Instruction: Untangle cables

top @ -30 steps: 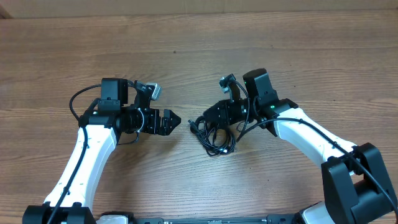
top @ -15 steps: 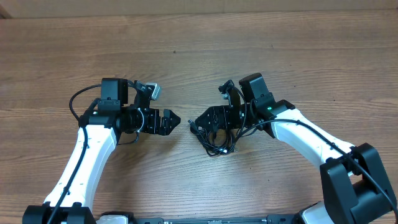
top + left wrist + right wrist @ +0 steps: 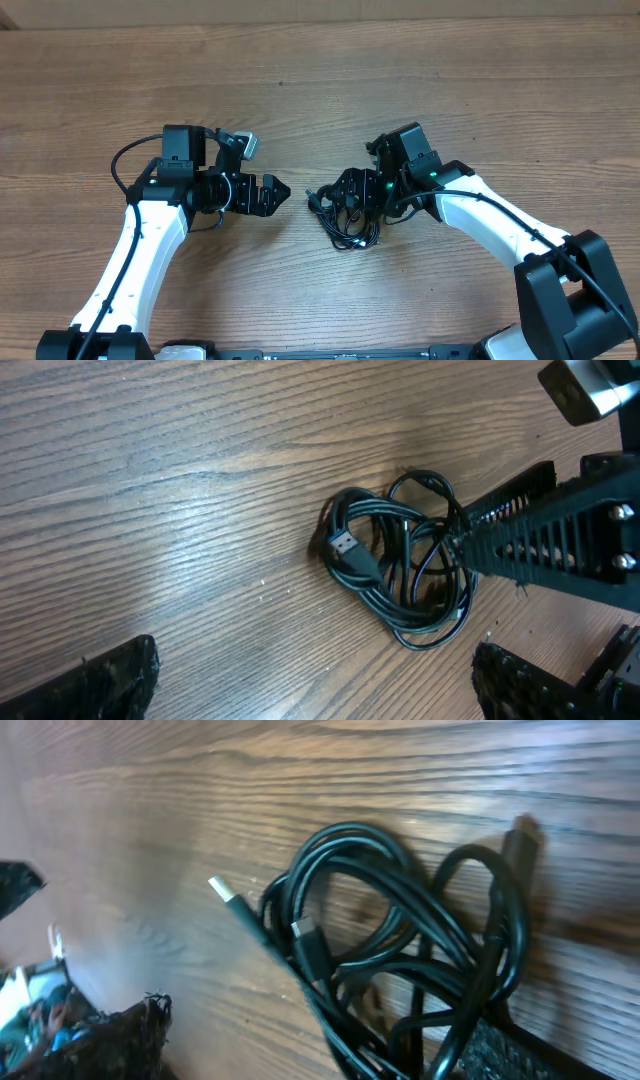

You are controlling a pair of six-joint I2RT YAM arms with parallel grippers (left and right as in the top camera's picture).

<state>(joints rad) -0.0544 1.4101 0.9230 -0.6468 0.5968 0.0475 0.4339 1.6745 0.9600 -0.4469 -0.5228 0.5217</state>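
On the table point(image 3: 300, 80), cables point(image 3: 350, 232) under right gripper point(image 3: 345, 192)

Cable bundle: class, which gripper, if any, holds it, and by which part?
Neither holds it. The cable bundle lies on the table, the right gripper open over it, the left gripper open and apart.

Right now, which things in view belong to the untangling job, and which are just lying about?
Job: knotted black cable bundle with its USB plug; left gripper, open beside it; right gripper, open over it.
Not the job: wooden table; the left arm's own thick black cable.
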